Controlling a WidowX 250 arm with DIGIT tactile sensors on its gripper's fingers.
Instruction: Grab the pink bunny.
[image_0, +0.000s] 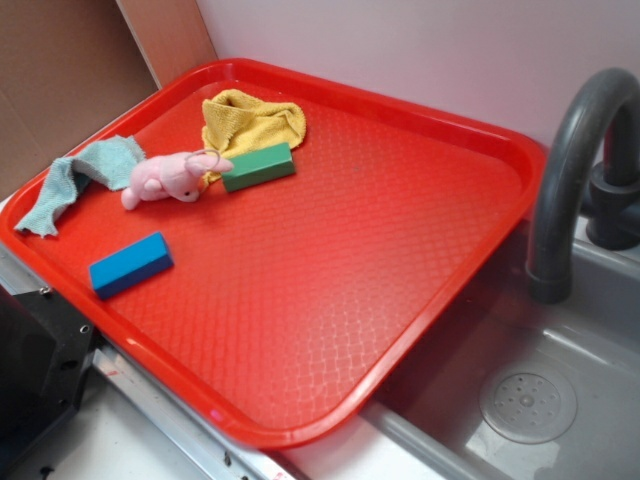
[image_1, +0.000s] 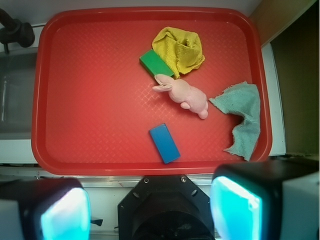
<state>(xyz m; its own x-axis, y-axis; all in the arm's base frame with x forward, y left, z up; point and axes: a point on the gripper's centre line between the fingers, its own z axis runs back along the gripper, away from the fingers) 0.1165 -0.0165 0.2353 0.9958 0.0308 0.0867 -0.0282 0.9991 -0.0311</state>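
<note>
The pink bunny lies on its side on the red tray, between a light teal cloth and a green block. In the wrist view the bunny lies right of the tray's middle, its ears touching the green block. My gripper is high above the tray's near edge, far from the bunny. Its two fingers with glowing teal pads stand wide apart and hold nothing. The gripper does not show in the exterior view.
A yellow cloth lies behind the green block. A blue block lies near the tray's front edge. The teal cloth lies inside the tray's rim. A grey sink with a dark faucet adjoins the tray.
</note>
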